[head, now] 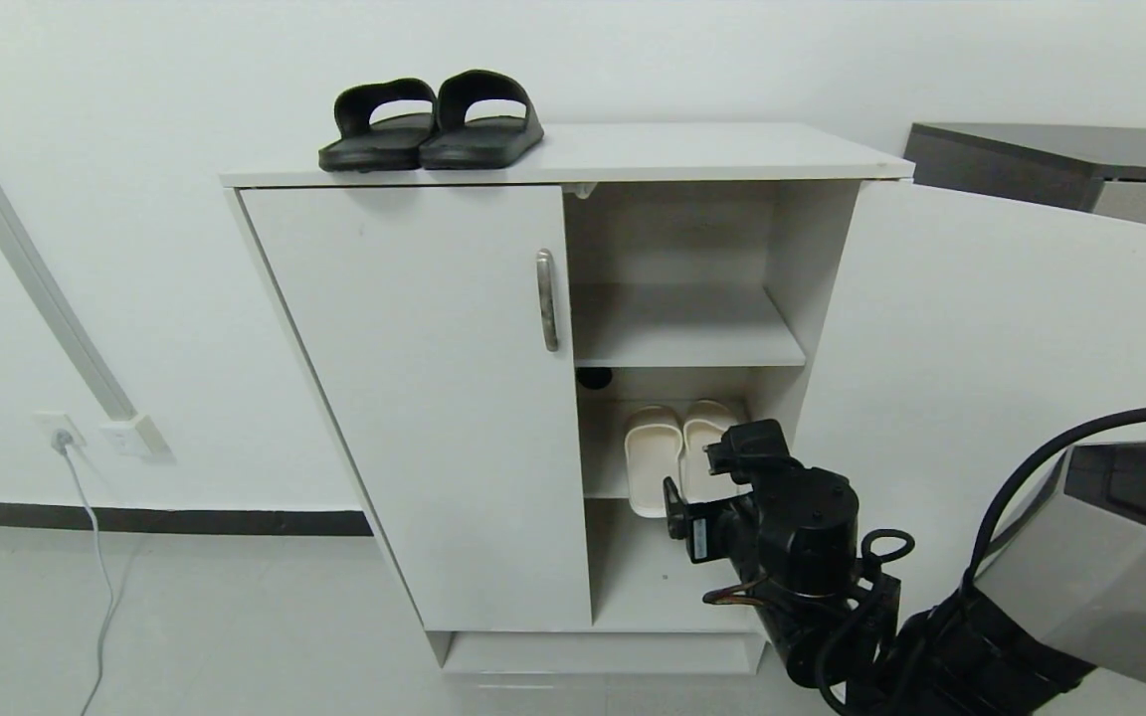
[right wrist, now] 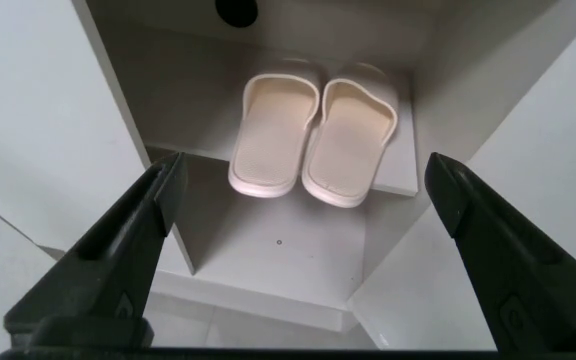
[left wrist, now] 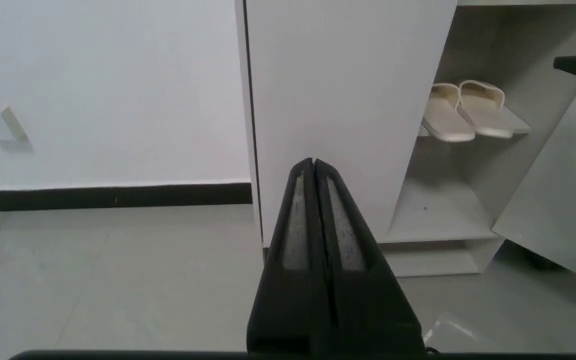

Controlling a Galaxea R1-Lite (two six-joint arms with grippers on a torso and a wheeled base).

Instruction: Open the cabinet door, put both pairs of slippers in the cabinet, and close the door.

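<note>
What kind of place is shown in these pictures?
Probably a plain indoor room, perhaps a home entryway or a test room. A white shoe cabinet stands against a bare white wall, black slippers lie on its top, cream slippers on a shelf inside.

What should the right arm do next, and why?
Probably draw the open right claw out of the cabinet: the white slippers already lie on the shelf, free of it, while the black slippers sit on top.

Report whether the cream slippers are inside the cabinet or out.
Inside. The cream slippers lie side by side on the lower shelf of the cabinet, whose right door is swung open.
</note>
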